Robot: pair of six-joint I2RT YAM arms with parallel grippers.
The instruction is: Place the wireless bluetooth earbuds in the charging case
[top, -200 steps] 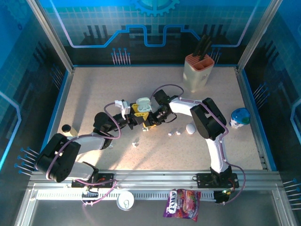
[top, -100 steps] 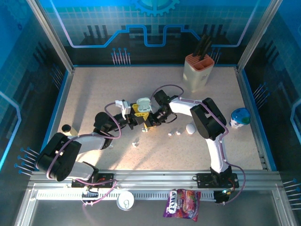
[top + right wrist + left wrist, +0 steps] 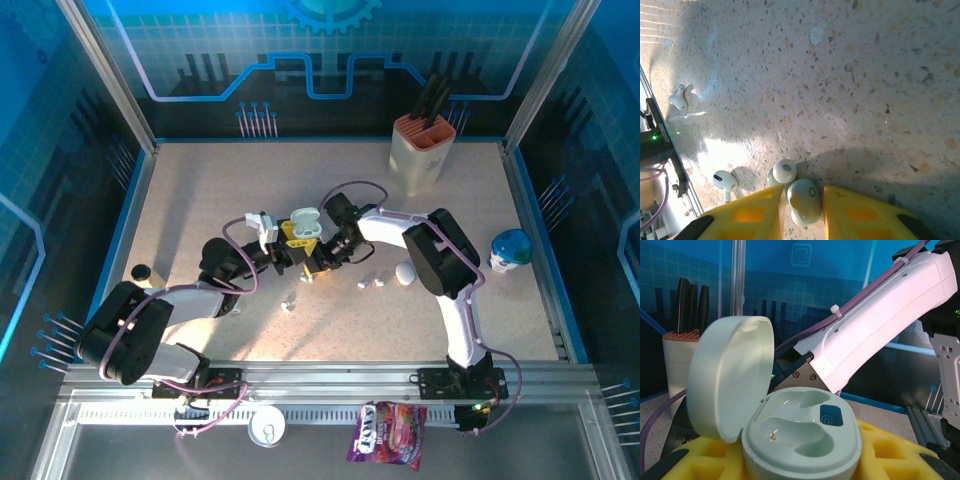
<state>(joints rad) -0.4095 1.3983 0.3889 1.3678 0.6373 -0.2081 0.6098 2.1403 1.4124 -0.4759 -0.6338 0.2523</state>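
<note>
A pale green charging case (image 3: pixel 800 435) sits between my left gripper's (image 3: pixel 802 467) yellow fingers (image 3: pixel 890 455), its lid (image 3: pixel 730 375) flipped up and both wells empty. From above, that case (image 3: pixel 305 220) is at mid-table in my left gripper (image 3: pixel 297 236). My right gripper (image 3: pixel 802 202) is down at the tabletop, with its yellow fingers (image 3: pixel 747 215) still part open around a pale green earbud (image 3: pixel 806 197). A second green bud with a white tip (image 3: pixel 784 171) touches it. A white stemmed bud (image 3: pixel 724 182) lies to the left, another white bud (image 3: pixel 680 96) farther off.
Two small white buds (image 3: pixel 371 283) and a white oval case (image 3: pixel 404 272) lie right of my right gripper (image 3: pixel 318 264). A knife block (image 3: pixel 421 150) stands at the back right. A blue-capped object (image 3: pixel 510 250) is at the right edge, a snack bag (image 3: pixel 388 433) on the front rail.
The right arm has edged slightly to the left over the buds. The left gripper has kept the open case in the same place.
</note>
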